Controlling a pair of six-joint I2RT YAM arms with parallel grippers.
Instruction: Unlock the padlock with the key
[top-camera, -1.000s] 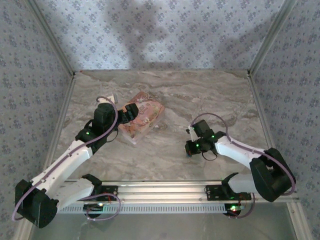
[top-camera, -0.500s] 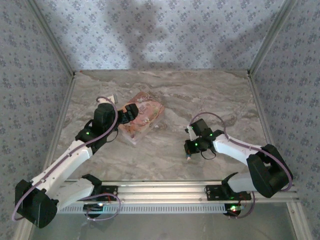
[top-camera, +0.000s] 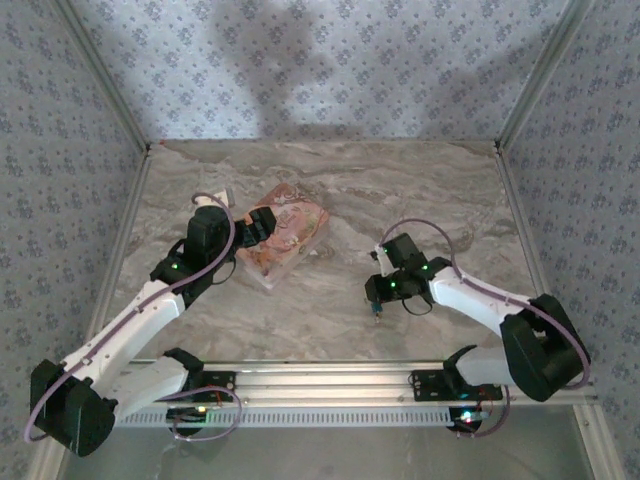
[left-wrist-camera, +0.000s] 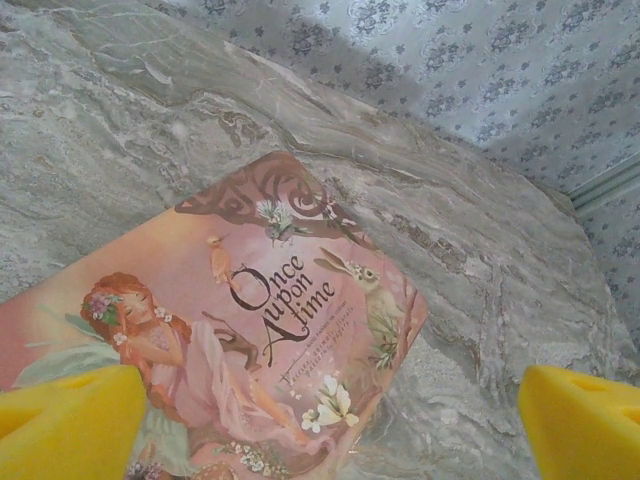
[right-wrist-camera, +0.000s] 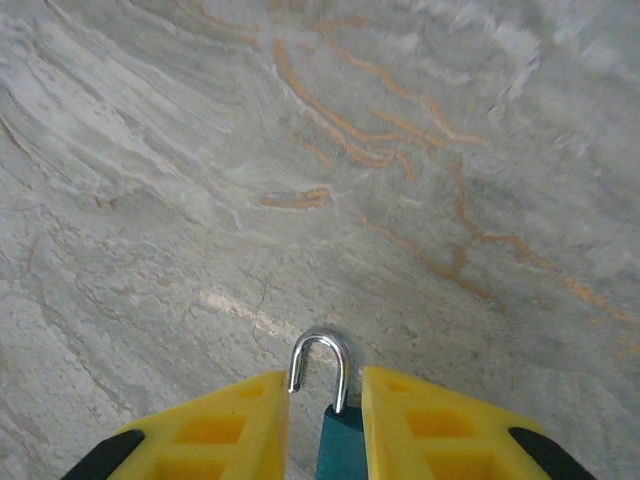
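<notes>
Near and right of centre, the right fingers (right-wrist-camera: 430, 430) stand a narrow gap apart on either side of the padlock (right-wrist-camera: 340, 445), just above the counter (right-wrist-camera: 200, 150). They do not clamp its blue body. The left end of the shackle (right-wrist-camera: 322, 345) stands free of the body. The padlock is judged small, light, rigid and slick, so it is best held across the flat body, not by the shackle. Farther left, the left fingers (left-wrist-camera: 70, 420) are spread wide and empty above the pink box (left-wrist-camera: 250, 300).
</notes>
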